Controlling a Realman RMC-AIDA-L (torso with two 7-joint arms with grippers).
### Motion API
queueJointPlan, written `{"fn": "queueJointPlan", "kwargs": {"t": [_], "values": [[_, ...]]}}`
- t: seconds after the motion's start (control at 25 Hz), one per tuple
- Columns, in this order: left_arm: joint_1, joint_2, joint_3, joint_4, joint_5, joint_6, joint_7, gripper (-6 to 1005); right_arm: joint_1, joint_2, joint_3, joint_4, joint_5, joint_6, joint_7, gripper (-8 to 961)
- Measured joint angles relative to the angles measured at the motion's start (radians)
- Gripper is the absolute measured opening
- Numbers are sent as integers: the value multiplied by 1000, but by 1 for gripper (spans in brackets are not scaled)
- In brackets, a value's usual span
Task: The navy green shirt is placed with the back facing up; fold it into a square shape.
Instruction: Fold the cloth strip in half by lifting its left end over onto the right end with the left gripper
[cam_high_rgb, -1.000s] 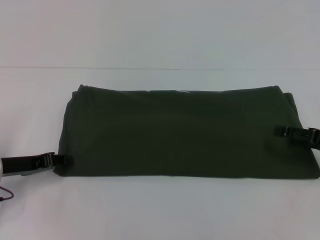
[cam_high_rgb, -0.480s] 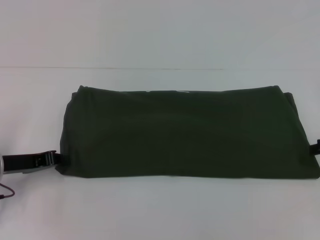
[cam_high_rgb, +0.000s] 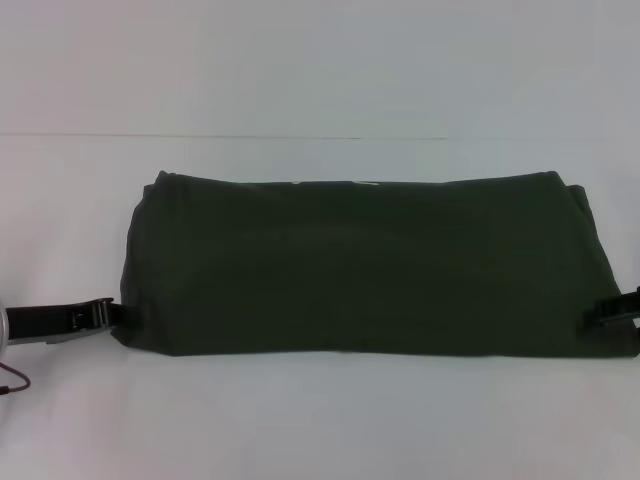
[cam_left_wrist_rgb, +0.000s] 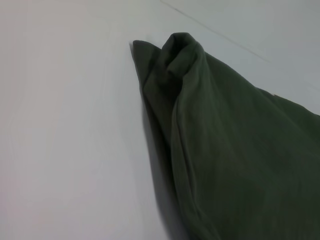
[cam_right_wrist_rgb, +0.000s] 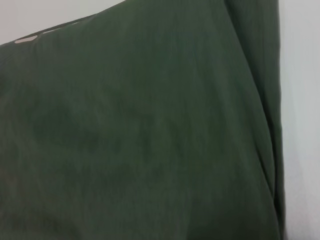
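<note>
Watching shirt (cam_high_rgb: 365, 265), long folded band flat on table (cam_high_rgb: 320, 420). Left claw (cam_high_rgb: 112, 312) touches its near-left corner, right claw (cam_high_rgb: 600, 310) near-right edge; can't tell either's opening. My worry: uneven grabs skew next fold, layers slipping.

A second ago the left gripper (cam_high_rgb: 118, 312) lay with its tip on the near left corner of the shirt (cam_high_rgb: 360, 265). It has since stayed nearly in place and now sits just at the shirt's left edge, low on the counter (cam_high_rgb: 320, 420). The right gripper (cam_high_rgb: 600, 312) was a second ago on the shirt's right end, higher up. Half a second ago it had pulled almost out of view at the right edge. Now it has come back in lower down, near the shirt's near right corner, over the cloth.
</note>
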Motion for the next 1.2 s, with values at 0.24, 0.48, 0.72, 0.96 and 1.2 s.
{"fn": "queueJointPlan", "kwargs": {"t": [0.24, 0.48, 0.72, 0.96, 1.2], "values": [[-1, 0, -1, 0, 0, -2, 1, 5, 1, 7, -17, 1, 3, 16, -1, 925], [-2, 2, -1, 0, 0, -3, 1, 4, 6, 10, -21, 1, 3, 15, 0, 853], [-2, 2, -1, 0, -1, -3, 2, 4, 5, 9, -37, 1, -1, 16, 5, 712], [-2, 2, -1, 0, -1, -3, 2, 5, 7, 9, -37, 5, -1, 17, 5, 570], [-2, 2, -1, 0, -1, -2, 1, 7, 8, 9, -46, 7, -3, 17, 5, 329]]}}
